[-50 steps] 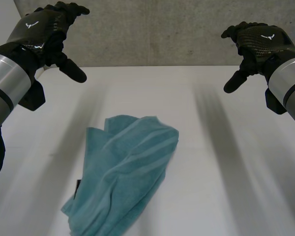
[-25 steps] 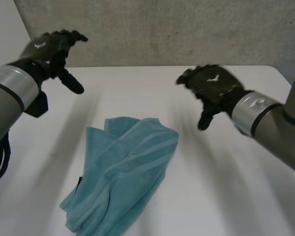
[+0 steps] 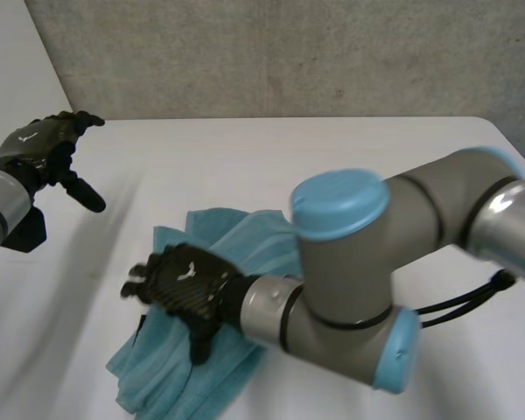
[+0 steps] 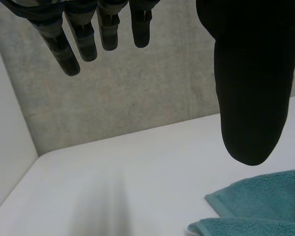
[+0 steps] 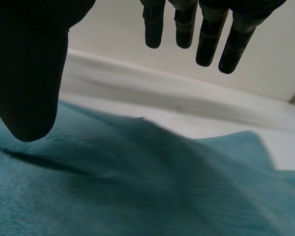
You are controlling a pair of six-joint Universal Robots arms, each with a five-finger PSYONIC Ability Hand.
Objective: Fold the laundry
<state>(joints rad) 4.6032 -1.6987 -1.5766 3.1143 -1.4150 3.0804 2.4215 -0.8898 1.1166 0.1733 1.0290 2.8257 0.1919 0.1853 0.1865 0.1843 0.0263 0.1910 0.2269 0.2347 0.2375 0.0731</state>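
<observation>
Fingers of my right hand hang spread and empty just over the teal towel — crumpled on the table, long axis slanting toward me; my left hand, open too, hovers well apart.

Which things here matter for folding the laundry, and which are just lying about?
For the job:
teal towel, crumpled
right hand, open over it
left hand, open, off to one side of it

Just there:
white table
grey wall behind
</observation>
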